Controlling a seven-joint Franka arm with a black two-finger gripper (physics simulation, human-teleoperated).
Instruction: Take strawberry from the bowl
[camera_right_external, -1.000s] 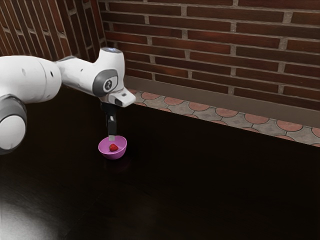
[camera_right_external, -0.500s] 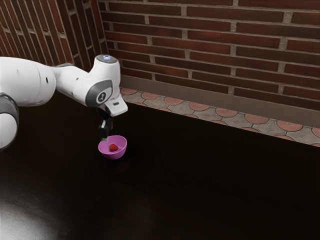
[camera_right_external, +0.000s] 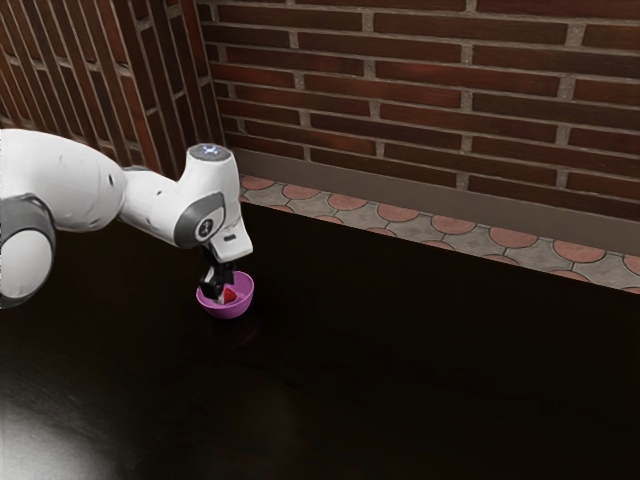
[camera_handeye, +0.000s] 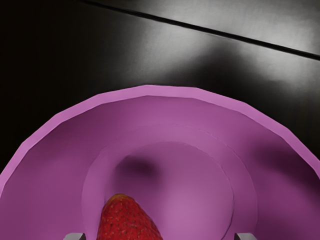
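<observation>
Exterior view's left: white, rounded, jointed robot arm (camera_right_external: 70, 185) is seen reaching in over the table, wrist bent downward. Next along, black two-finger gripper (camera_right_external: 224, 292) is lowered into the mouth of the bowl. Jaws judged wide: in the wrist view the two pale fingertips (camera_handeye: 75, 236) are set well apart, with nothing clamped.

Small pink-purple, smooth-walled bowl (camera_right_external: 241, 308) is found upright on the dark, glossy tabletop (camera_right_external: 400, 380). Inside it, red, seeded, tapering strawberry (camera_handeye: 125, 223) is seen between the tips, nearer one than the other. Whether either finger is touched by it cannot be made out.

Step in hand, as judged: the grasp is being lined up, the fruit not yet taken. Risks noted. With the berry off-centre, it may be met by one finger first and be pushed or rolled across the bowl floor. If the jaws are closed too high, only the tapered part may be pinched and the fruit squeezed out. If the hand is lowered off line, the rim may be caught and the light-looking bowl dragged or tipped. A slow, centred close is called for.

Farther toward the exterior view's right, red-brown brick wall (camera_right_external: 420, 90) and round-patterned floor tiles (camera_right_external: 513, 243) are noted, well clear of the work.
</observation>
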